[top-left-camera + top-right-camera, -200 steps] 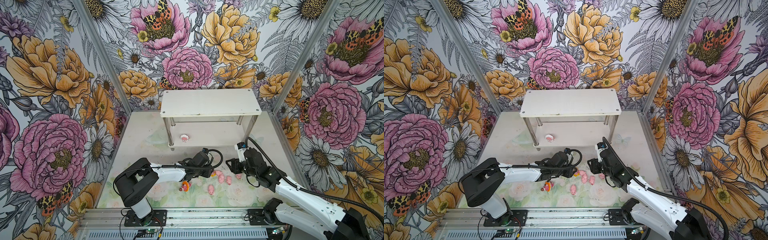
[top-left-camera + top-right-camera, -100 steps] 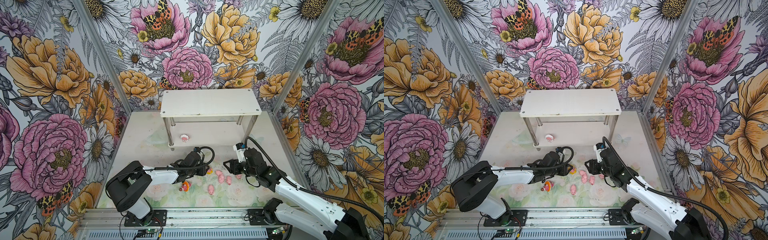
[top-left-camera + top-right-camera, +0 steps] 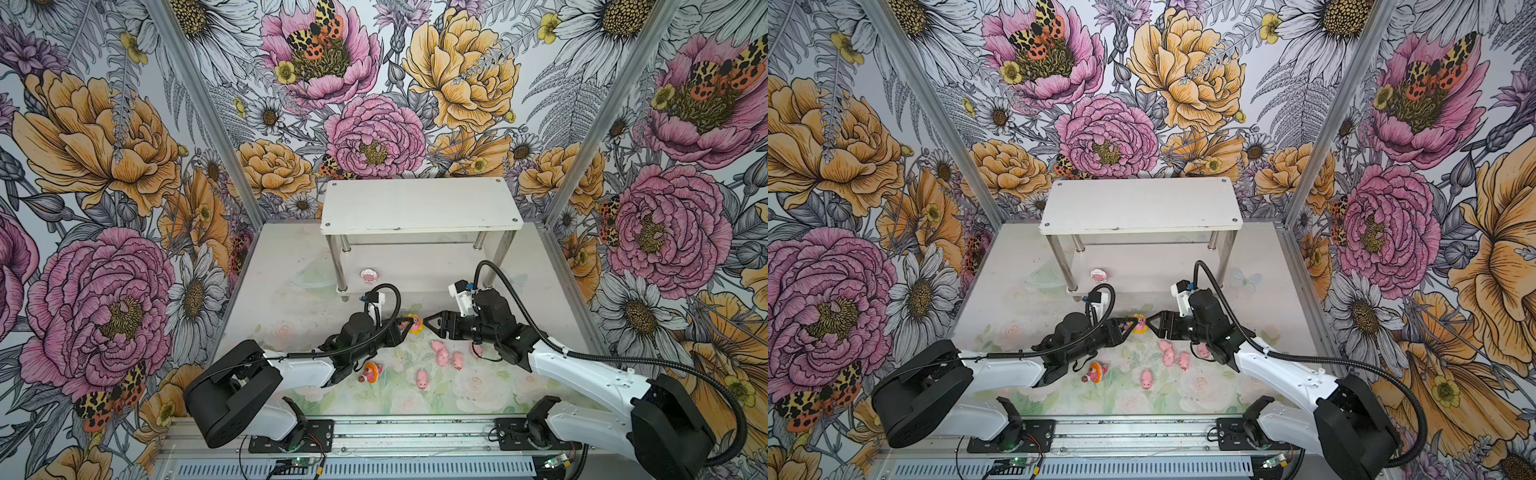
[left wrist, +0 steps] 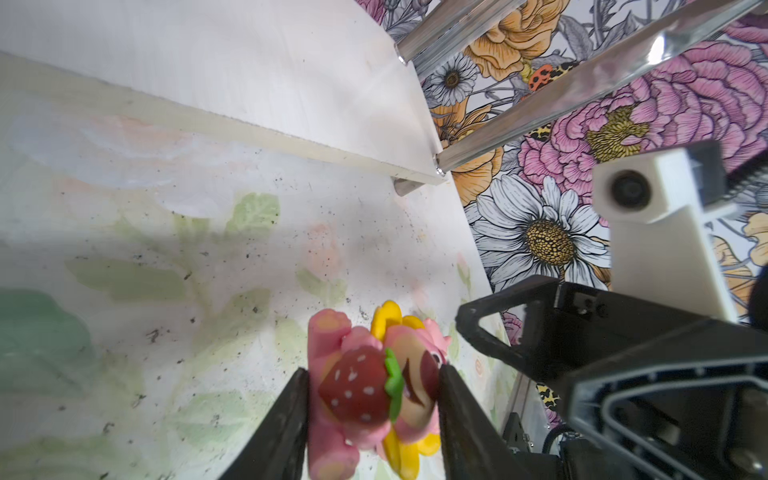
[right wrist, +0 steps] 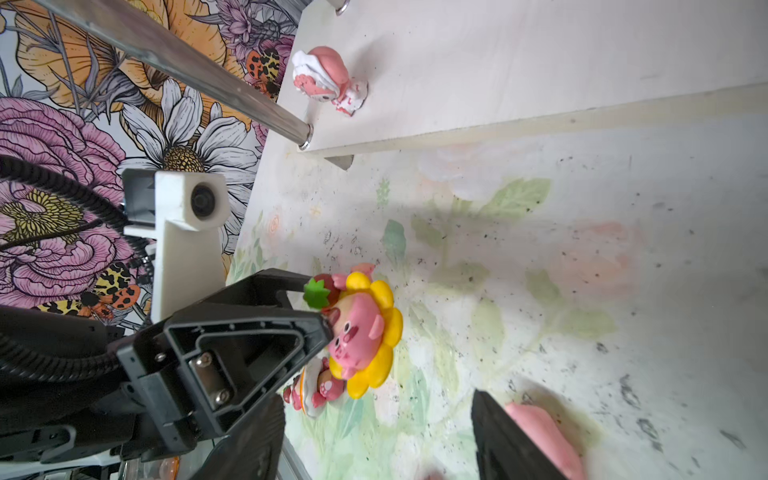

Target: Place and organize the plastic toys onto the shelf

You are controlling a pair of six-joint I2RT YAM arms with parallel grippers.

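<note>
My left gripper (image 3: 404, 325) (image 4: 372, 386) is shut on a plastic toy with a yellow rim (image 3: 414, 323) (image 3: 1139, 323) (image 5: 365, 332), a pink pig face with a strawberry, held low over the mat. My right gripper (image 3: 428, 323) (image 5: 374, 415) faces it from the right, open and empty. An orange-rimmed toy (image 3: 370, 372) (image 5: 316, 388) and several pink pigs (image 3: 442, 357) (image 3: 1167, 353) lie on the mat. A white-rimmed toy (image 3: 369, 275) (image 5: 328, 81) stands on the lower tier of the white shelf (image 3: 419, 203) (image 3: 1142, 203). The shelf's top tier is bare.
Flowered walls close in the mat on the left, back and right. The shelf's metal legs (image 3: 341, 266) stand just behind both grippers. One pig (image 5: 544, 432) lies right beside a finger of my right gripper. The arm bases sit on the front rail (image 3: 374, 432).
My left gripper has carried the yellow-rimmed toy back and to the left, toward the shelf. My right gripper's jaws have spread wider and hold nothing.
</note>
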